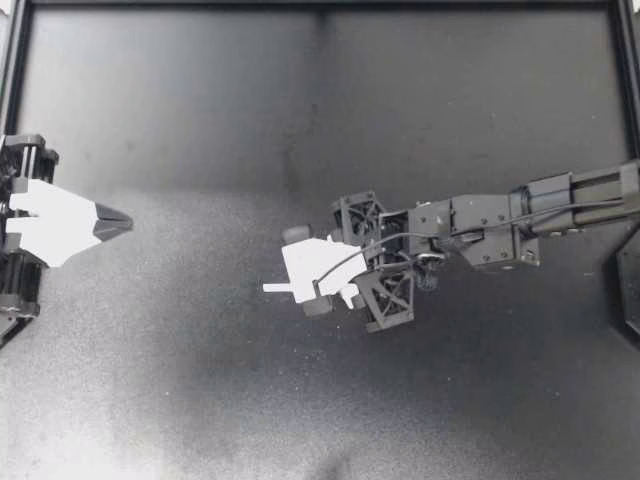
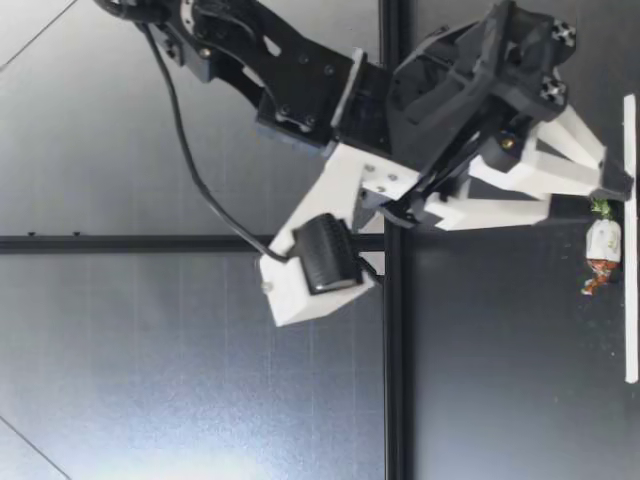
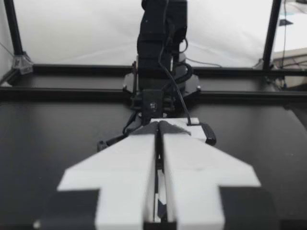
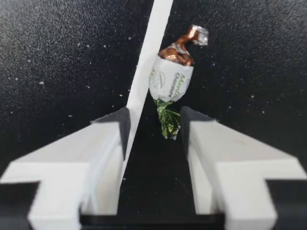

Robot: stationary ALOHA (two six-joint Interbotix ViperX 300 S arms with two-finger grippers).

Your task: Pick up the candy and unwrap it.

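Near the worktop's [image 1: 200,390] middle, my right end effector [image 1: 314,284] hung released over the candy [image 4: 171,79], whose green tail lay between its fingers. Far left, my left end effector [image 1: 116,222] sat clenched.

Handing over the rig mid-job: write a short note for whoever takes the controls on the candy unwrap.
Right gripper: open, low over the table, with the candy's green twist end between its fingertips. Not gripping.
Left gripper: shut, empty, at the table's left side, far from the candy.
Candy: lying on the table, fully wrapped, its body just ahead of the right fingers.
Done: right gripper lined up on the candy.
Left: close on it, lift, bring the left gripper in, pull the wrapper open.
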